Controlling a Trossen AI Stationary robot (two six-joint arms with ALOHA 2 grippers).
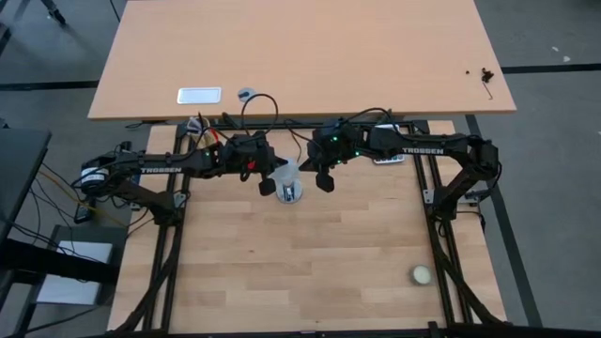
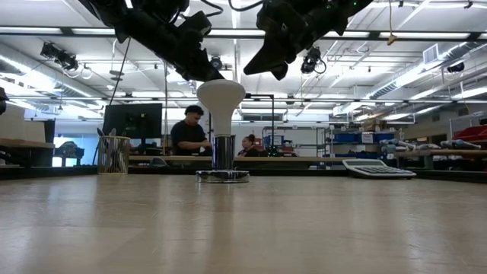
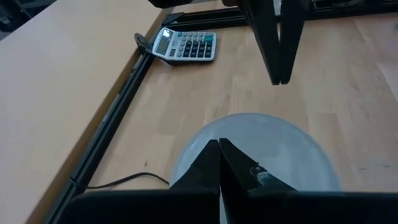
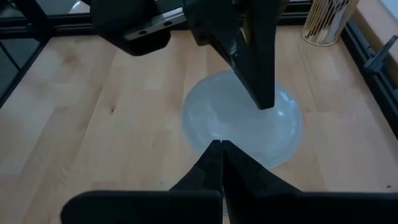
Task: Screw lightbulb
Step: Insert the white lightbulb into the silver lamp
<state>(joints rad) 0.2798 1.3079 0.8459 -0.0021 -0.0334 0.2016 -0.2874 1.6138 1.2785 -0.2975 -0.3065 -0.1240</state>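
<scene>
A robotics lab or workshop is showing here. Behind the wooden table (image 2: 243, 221), long ceiling strip lights (image 2: 426, 30) are glowing, two people (image 2: 189, 131) are sitting at benches beside a monitor (image 2: 132, 119), and blue storage shelving (image 2: 356, 138) is standing farther back.

Lightbulb (image 1: 285, 178) upright in socket disc (image 2: 222, 176), rear centre of worktop (image 1: 310, 263). Left pincer (image 1: 266, 184) and right pincer (image 1: 324, 181) flank it above. Calculator (image 3: 185, 45) beyond; ball (image 1: 421, 274) front right.
</scene>
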